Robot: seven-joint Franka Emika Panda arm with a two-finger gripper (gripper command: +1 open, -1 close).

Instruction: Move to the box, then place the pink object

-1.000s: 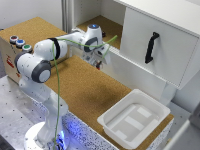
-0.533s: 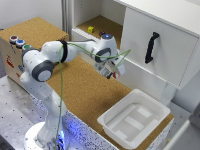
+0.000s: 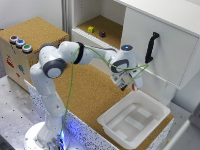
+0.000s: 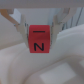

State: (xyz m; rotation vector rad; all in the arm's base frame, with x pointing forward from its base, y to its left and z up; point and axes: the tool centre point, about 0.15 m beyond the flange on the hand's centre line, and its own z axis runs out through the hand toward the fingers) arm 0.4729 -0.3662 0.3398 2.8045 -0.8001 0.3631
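Observation:
The box (image 3: 134, 120) is a wide shallow white tray with ridges on its floor, lying on the cork surface at the exterior view's lower right. My gripper (image 3: 131, 86) hangs just above the tray's far rim, shut on the pink object (image 3: 134, 87), a tiny pink-red block. In the wrist view the pink object (image 4: 39, 38) sits squarely between my fingers (image 4: 19, 26), black marks on its face, with the white box (image 4: 20, 67) blurred beneath it.
A cork-topped wooden box with coloured buttons (image 3: 20, 43) stands at the exterior view's left. An open cabinet shelf holds a yellow cube (image 3: 91, 29) and a small dark object (image 3: 102, 34). The white cabinet door with a black handle (image 3: 150, 47) is close behind my gripper.
My arm has swung from the cabinet shelf toward the exterior view's right and downward, carrying the pink object to just over the white box's far edge.

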